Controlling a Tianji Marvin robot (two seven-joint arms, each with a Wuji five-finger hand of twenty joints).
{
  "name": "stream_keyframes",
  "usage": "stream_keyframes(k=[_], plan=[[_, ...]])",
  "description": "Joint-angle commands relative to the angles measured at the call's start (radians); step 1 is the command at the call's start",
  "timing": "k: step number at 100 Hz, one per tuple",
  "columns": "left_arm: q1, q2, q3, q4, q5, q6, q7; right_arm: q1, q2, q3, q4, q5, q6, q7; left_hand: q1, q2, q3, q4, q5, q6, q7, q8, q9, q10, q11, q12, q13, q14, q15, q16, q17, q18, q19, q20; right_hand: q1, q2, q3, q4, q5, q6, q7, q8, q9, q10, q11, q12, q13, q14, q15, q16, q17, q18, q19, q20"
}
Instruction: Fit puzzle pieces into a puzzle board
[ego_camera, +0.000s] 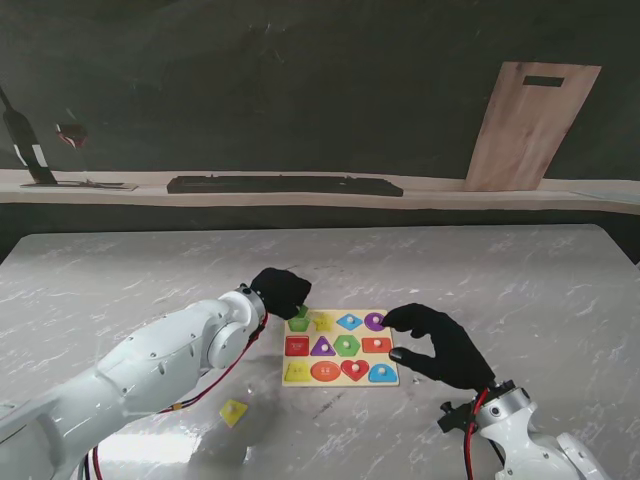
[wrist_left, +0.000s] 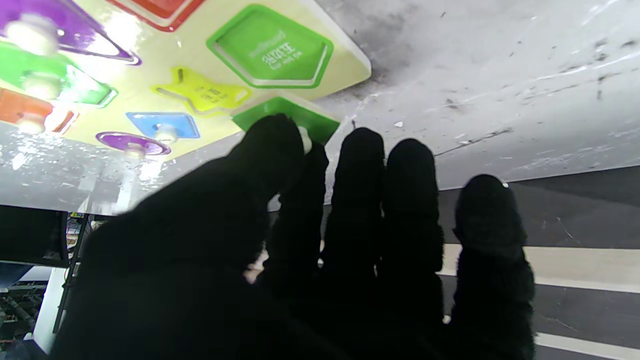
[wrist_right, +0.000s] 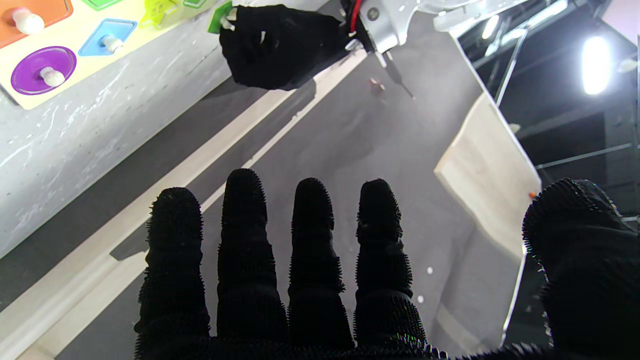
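The puzzle board (ego_camera: 392, 381) lies mid-table with most shapes seated. Its green pentagon recess (wrist_left: 272, 50) and yellow star recess (wrist_left: 200, 92) are empty. My left hand (ego_camera: 280, 292) hovers at the board's far left corner, thumb and forefinger shut on the knob of a green pentagon piece (wrist_left: 300, 116), which hangs just over its recess. The right wrist view shows that hand (wrist_right: 280, 47) and the piece (wrist_right: 220, 17) too. My right hand (ego_camera: 440, 345) is open over the board's right edge, fingers (wrist_right: 310, 260) spread and holding nothing. A loose yellow piece (ego_camera: 233, 411) lies on the table nearer to me, left of the board.
A wooden cutting board (ego_camera: 530, 125) leans on the back wall at the right. A long dark tray (ego_camera: 285, 185) and a bottle (ego_camera: 25, 140) sit on the ledge behind the marble table (ego_camera: 520, 290).
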Motion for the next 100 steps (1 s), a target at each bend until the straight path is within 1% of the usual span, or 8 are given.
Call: stream_keyframes(k=[1,12,24,39,51,67,100], plan=[[-0.012,-0.021,0.007,0.010,-0.004,-0.002,-0.001,-0.005,-0.004,-0.001,-0.001,-0.005,0.003,-0.003,0.010,-0.011,0.062,0.004,0.025,0.003,0.048,0.024,0.020,0.057,0.025,0.017,0.035,0.001,0.033,0.021,-0.004,-0.004,0.043,0.031,0.000,0.025,-0.016,0.032,0.012,-0.008,-0.018,0.004,0.020,0.021,0.006,0.009,0.009,-0.012,0.015,0.013,-0.010,-0.012,0.010,0.021],[-0.032,-0.039,0.041,0.048,-0.016,-0.010,-0.001,-0.005,-0.004,-0.001,-0.001,-0.005,0.003,-0.003,0.009,-0.007,0.059,0.004,0.021,0.001,0.047,0.028,0.017,0.055,0.025,0.019,0.032,-0.001,0.033,0.021,-0.005,-0.004,0.043,0.032,-0.001,0.025,-0.016,0.032,0.012,-0.007,-0.018,0.003,0.019,0.021,0.006,0.009,0.009,-0.011,0.015,0.013,-0.010,-0.012,0.010,0.021],[-0.038,-0.045,0.059,0.063,-0.020,-0.011,-0.007,-0.004,-0.004,-0.001,0.000,-0.005,0.003,-0.003,0.009,-0.009,0.058,0.006,0.020,0.002,0.047,0.033,0.018,0.057,0.026,0.020,0.033,0.000,0.034,0.022,-0.006,-0.003,0.042,0.032,-0.001,0.026,-0.016,0.032,0.013,-0.007,-0.018,0.004,0.019,0.019,0.006,0.008,0.009,-0.011,0.016,0.013,-0.010,-0.012,0.010,0.021],[-0.036,-0.040,0.073,0.056,-0.014,-0.006,-0.023,-0.004,-0.004,-0.001,0.001,-0.004,0.002,-0.002,0.006,-0.005,0.056,0.006,0.019,0.003,0.045,0.037,0.019,0.054,0.030,0.024,0.036,-0.004,0.037,0.023,-0.004,-0.004,0.044,0.034,0.000,0.027,-0.016,0.032,0.012,-0.008,-0.018,0.004,0.019,0.020,0.006,0.009,0.009,-0.012,0.015,0.013,-0.010,-0.012,0.011,0.021],[-0.032,-0.042,0.077,0.061,-0.015,0.007,-0.022,-0.004,-0.004,0.000,0.001,-0.004,0.001,-0.002,0.006,-0.010,0.058,0.006,0.024,0.009,0.046,0.039,0.024,0.058,0.035,0.026,0.042,-0.002,0.041,0.024,0.000,-0.002,0.047,0.035,0.000,0.026,-0.016,0.032,0.012,-0.007,-0.018,0.004,0.018,0.019,0.006,0.008,0.010,-0.011,0.016,0.013,-0.010,-0.012,0.011,0.021],[-0.031,-0.044,0.080,0.066,-0.014,0.022,-0.020,-0.004,-0.004,0.000,0.001,-0.005,0.001,-0.004,0.005,-0.014,0.057,-0.002,0.029,0.022,0.047,0.037,0.030,0.057,0.043,0.025,0.050,0.001,0.047,0.025,0.007,0.005,0.053,0.039,0.000,0.026,-0.016,0.032,0.013,-0.007,-0.018,0.004,0.019,0.020,0.006,0.008,0.009,-0.011,0.015,0.013,-0.010,-0.011,0.010,0.021],[-0.027,-0.031,0.085,0.043,-0.004,0.040,-0.048,-0.005,-0.004,0.002,0.001,-0.003,-0.002,-0.004,-0.002,-0.014,0.064,-0.005,0.029,0.025,0.052,0.037,0.031,0.054,0.054,0.022,0.052,0.000,0.051,0.022,0.010,0.007,0.056,0.041,0.000,0.026,-0.016,0.032,0.013,-0.007,-0.018,0.004,0.019,0.020,0.006,0.008,0.008,-0.012,0.015,0.013,-0.010,-0.012,0.010,0.020]])
